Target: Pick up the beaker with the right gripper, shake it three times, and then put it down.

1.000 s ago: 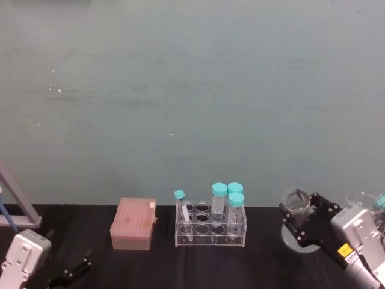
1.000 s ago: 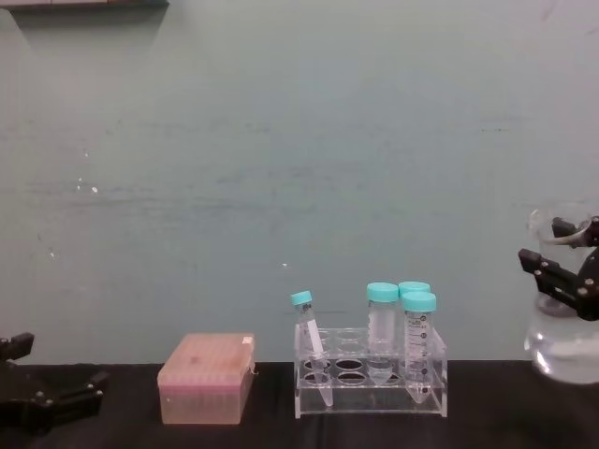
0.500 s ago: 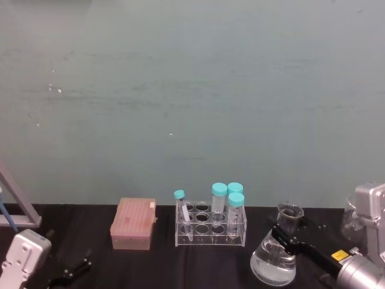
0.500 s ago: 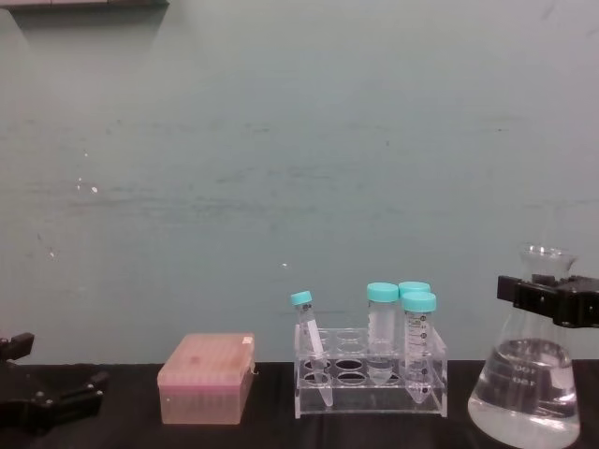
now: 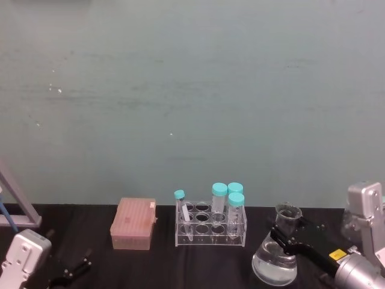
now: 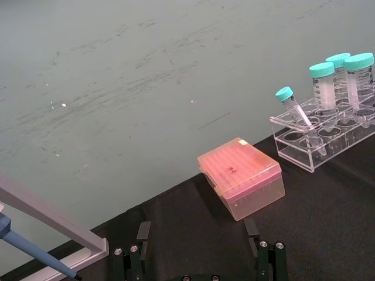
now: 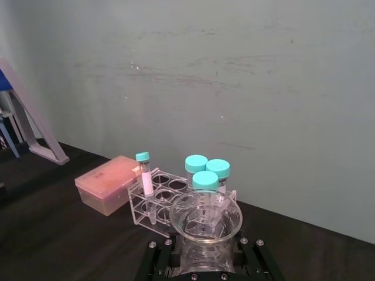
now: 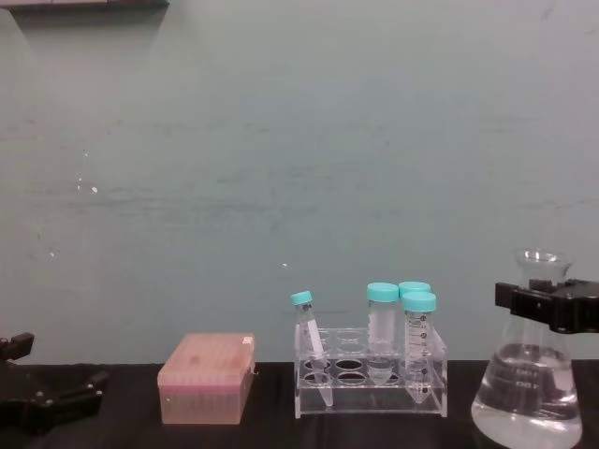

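Brought the beaker (image 8: 525,391) down from a raised tilt to upright, low on or just above the counter (image 5: 198,268), right of the rack (image 5: 210,232); gripping its neck in the right gripper (image 8: 546,306); probably done shaking, release next; left gripper (image 5: 71,271) parked far left, spread wide.

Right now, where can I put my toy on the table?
Bare black table lies between the left end effector and the pink plastic box, and in front of the clear tube rack. The right is crowded: the right end effector grips the clear glass conical flask there.
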